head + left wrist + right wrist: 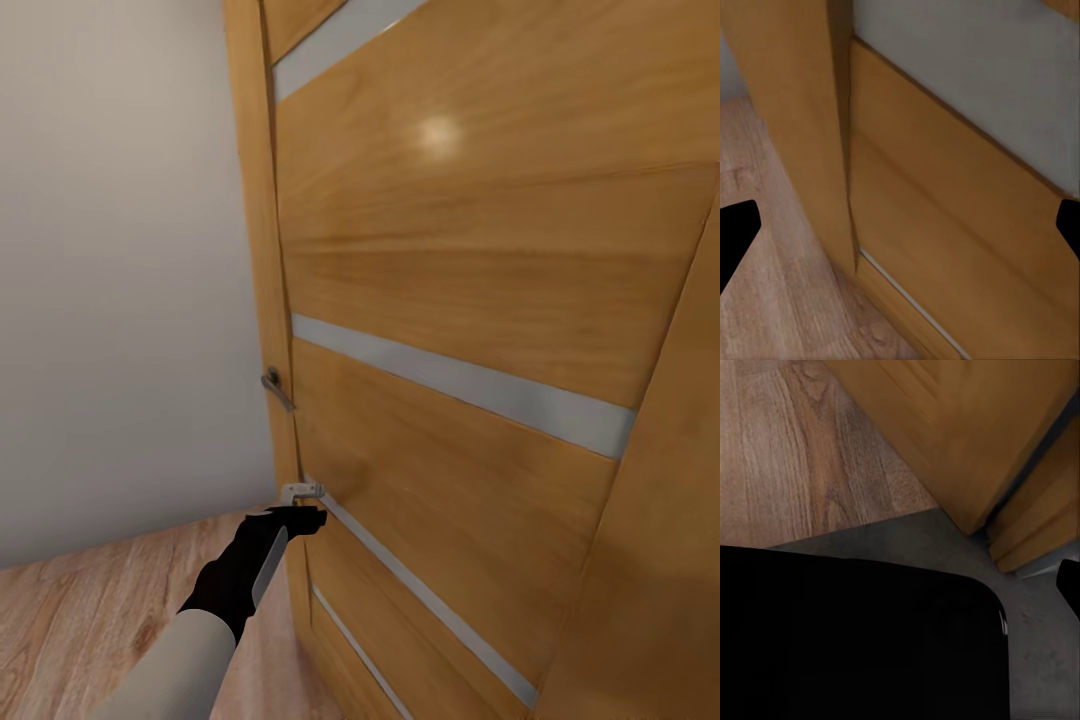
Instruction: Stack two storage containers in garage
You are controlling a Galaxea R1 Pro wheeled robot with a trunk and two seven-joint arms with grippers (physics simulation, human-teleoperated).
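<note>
Your head camera faces a tall honey-coloured wooden door (480, 250) with narrow frosted grey glass strips (460, 383) running diagonally across the view, set in a matching wooden door frame (255, 250). A small metal lever handle (276, 386) projects from the door's edge beside the frame, and a plain off-white wall (120, 280) stands to the left of the frame. Below the wall lies the light wood plank floor (90, 610). Your left arm, white at the forearm and black at the wrist, reaches forward from the lower left, and the left claw (303, 497) sits just beside the lower door edge, close by the left end of the third glass strip from the top; whether it touches the door cannot be told. In the left wrist view, the two black fingertips (735, 232) stand far apart at opposite borders, so the left claw is spread wide with nothing between its fingers, and the door panel and frame seam lie directly ahead of it. In the right wrist view, a large black body (862, 637) of unclear identity covers the lower part, a dark grey speckled concrete floor (1035, 645) meets the plank floor at the threshold, and the wooden door corner stands above it. One black fingertip (1070, 585) shows at the border; you cannot tell whether the right claw is spread or closed.
</note>
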